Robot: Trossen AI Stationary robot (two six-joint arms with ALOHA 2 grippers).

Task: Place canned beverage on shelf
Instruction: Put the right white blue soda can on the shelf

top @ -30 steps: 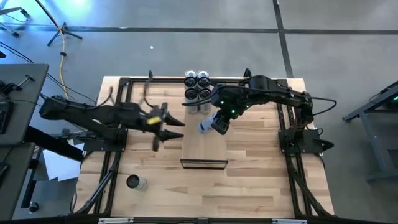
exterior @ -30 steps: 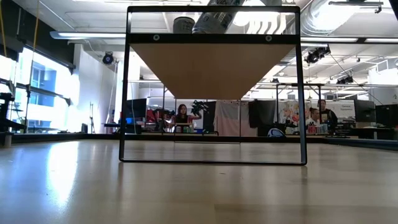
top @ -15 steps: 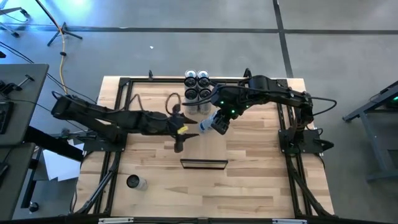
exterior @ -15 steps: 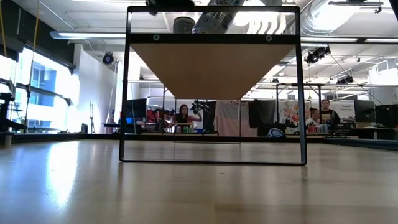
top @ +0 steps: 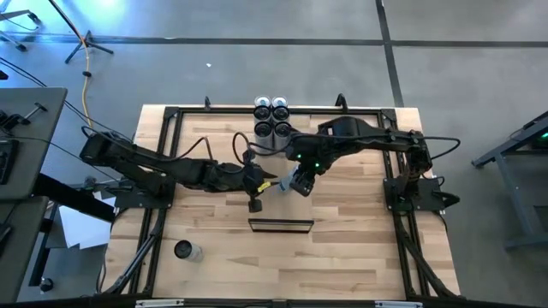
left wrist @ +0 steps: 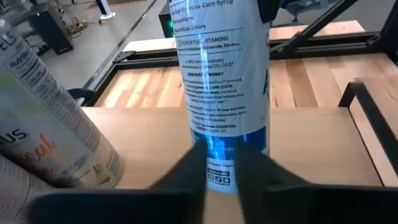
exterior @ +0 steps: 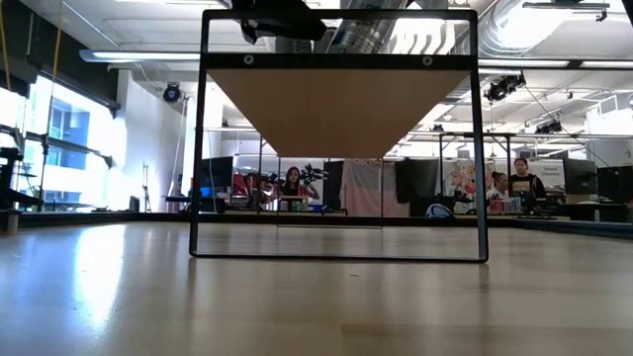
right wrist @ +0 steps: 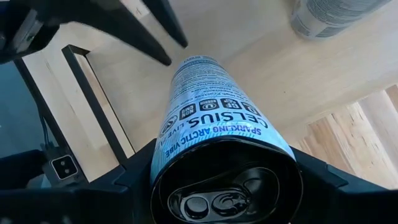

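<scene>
Blue-and-silver can (top: 293,181), just right of centre in the high view, sits clamped in the right gripper (top: 300,182), tilted above the light wood shelf (top: 281,205). Since a second ago the left arm has swung in from the frame's left, and the left gripper (top: 257,190) now hangs just beside the can's lower end. Its jaws have narrowed, but whether they touch the can I cannot tell. That looks like steadying help; the can is not yet standing on the shelf.
</scene>
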